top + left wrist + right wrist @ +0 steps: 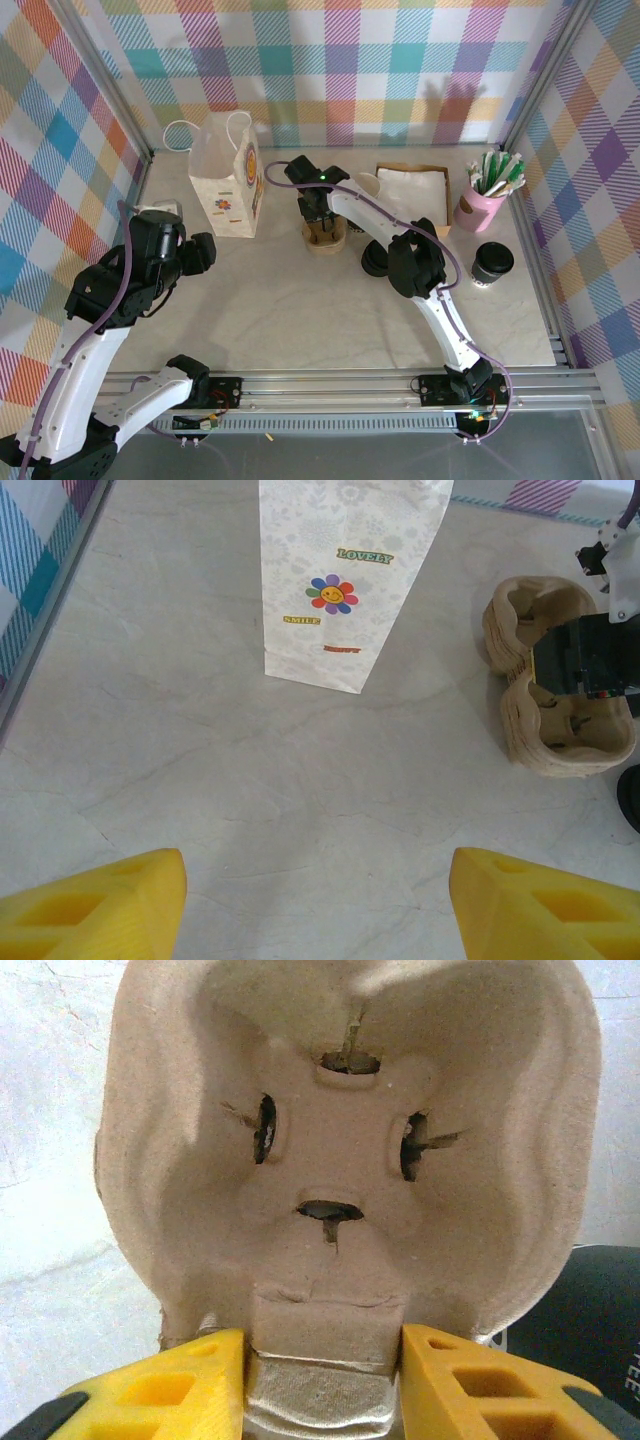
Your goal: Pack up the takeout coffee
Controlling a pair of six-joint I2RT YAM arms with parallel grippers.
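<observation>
The takeout coffee (pixel 492 262), a dark cup under a black lid, stands at the right of the table, apart from both arms. A brown pulp cup carrier (pixel 325 240) lies at the centre, beside a white paper bag (pixel 225 175) with a flower print. My right gripper (pixel 322 1360) has come down on the carrier (pixel 340 1140). Its yellow fingers press against both sides of the carrier's middle bridge. My left gripper (pixel 318 890) hovers open over bare table, facing the bag (pixel 345 580), with nothing between its fingers.
A low stack of black lids (pixel 375 260) sits just right of the carrier. At the back right are a tray of napkins (pixel 410 185) and a pink cup of stirrers (pixel 485 195). Checked walls enclose the table on three sides.
</observation>
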